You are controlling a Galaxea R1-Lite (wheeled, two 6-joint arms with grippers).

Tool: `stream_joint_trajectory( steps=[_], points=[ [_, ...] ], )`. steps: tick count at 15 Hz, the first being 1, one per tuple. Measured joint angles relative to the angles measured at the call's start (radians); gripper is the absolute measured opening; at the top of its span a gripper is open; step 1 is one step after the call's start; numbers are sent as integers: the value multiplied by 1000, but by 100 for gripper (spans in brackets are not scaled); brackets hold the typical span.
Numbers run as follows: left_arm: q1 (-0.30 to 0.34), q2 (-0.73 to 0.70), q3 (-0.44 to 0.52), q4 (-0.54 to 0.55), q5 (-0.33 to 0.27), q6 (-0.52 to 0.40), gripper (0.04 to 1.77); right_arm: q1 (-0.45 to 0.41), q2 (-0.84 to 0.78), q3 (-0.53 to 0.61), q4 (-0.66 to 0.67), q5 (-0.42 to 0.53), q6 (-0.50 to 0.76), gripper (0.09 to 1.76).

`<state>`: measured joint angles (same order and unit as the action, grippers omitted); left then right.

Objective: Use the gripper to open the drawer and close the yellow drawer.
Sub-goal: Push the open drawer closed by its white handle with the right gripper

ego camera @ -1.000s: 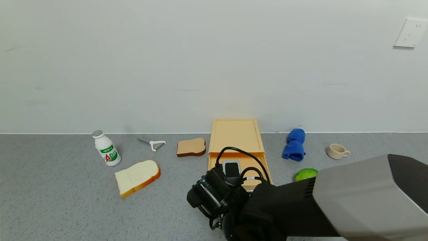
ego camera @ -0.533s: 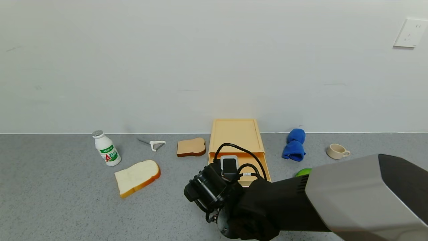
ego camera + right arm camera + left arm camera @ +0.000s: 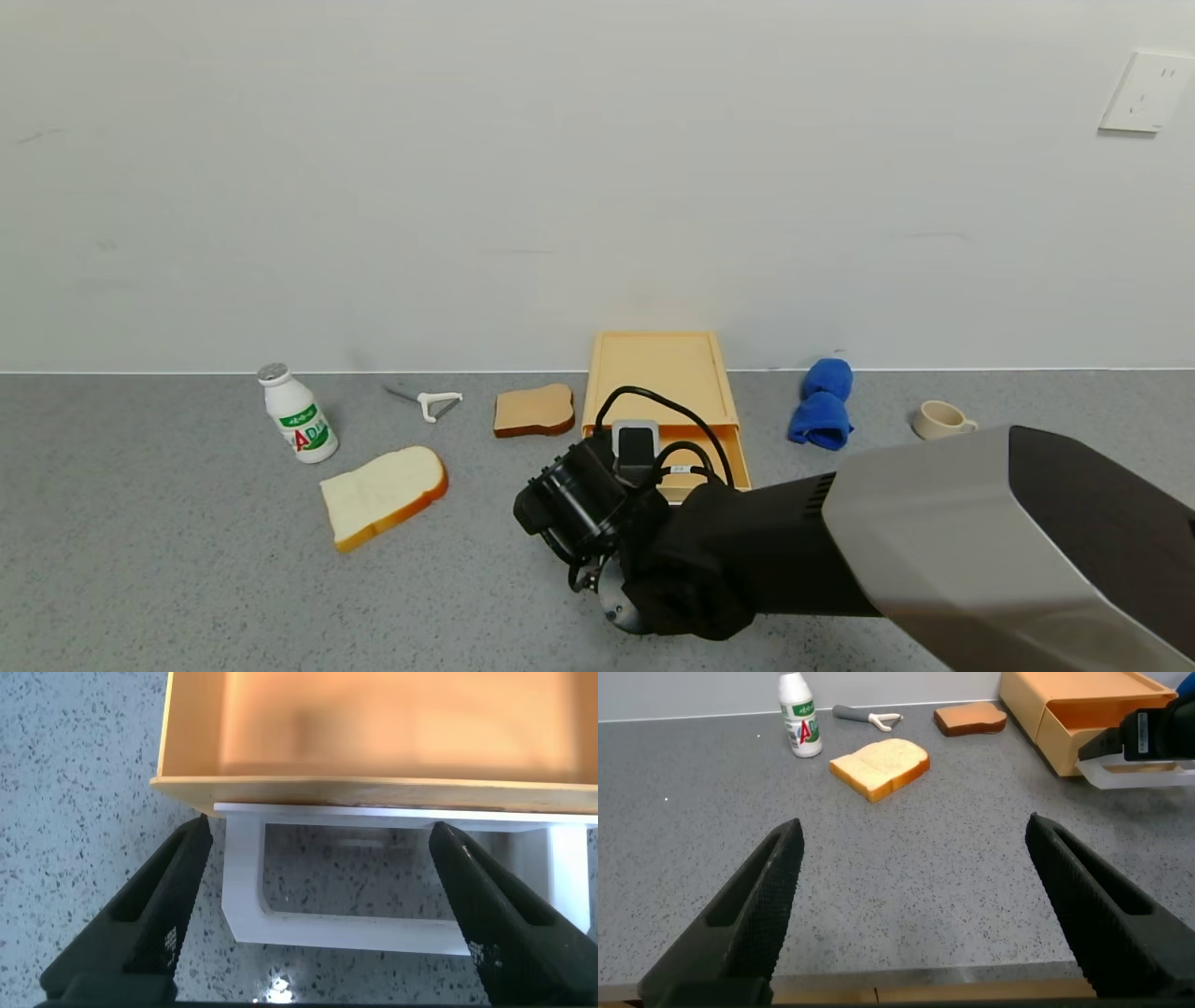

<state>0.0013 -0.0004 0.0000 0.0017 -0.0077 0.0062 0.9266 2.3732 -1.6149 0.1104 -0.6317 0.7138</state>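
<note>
The pale yellow drawer [image 3: 658, 373] stands against the wall, its tray [image 3: 374, 728] pulled partly out and showing nothing inside. My right gripper [image 3: 320, 831] is open at the tray's front, and the white loop handle [image 3: 346, 933] lies between its two fingers without being clamped. In the head view the right arm [image 3: 934, 541] and wrist cover the drawer front and the jaws. My left gripper [image 3: 913, 826] hangs open over the table's near edge, far from the drawer [image 3: 1083, 709], with nothing in it.
Left of the drawer lie a brown toast slice [image 3: 534, 410], a white peeler [image 3: 431, 403], a milk bottle [image 3: 297, 413] and a white bread slice [image 3: 383, 495]. A blue cloth [image 3: 823, 403] and a cream cup [image 3: 941, 421] sit to its right.
My right arm has moved toward the wall, and the drawer tray has slid further into its box. The left arm has not moved.
</note>
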Motion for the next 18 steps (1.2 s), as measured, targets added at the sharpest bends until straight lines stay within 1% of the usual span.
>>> stream_joint_trajectory(
  steps=[5, 16, 18],
  points=[
    [0, 0, 0, 0, 0, 0, 172, -29, 36, -70, 24, 1, -16, 171],
    [0, 0, 0, 0, 0, 0, 172, -72, 140, -325, 154, 3, -22, 171],
    [0, 0, 0, 0, 0, 0, 172, -85, 156, -347, 152, 6, -46, 171]
  ],
)
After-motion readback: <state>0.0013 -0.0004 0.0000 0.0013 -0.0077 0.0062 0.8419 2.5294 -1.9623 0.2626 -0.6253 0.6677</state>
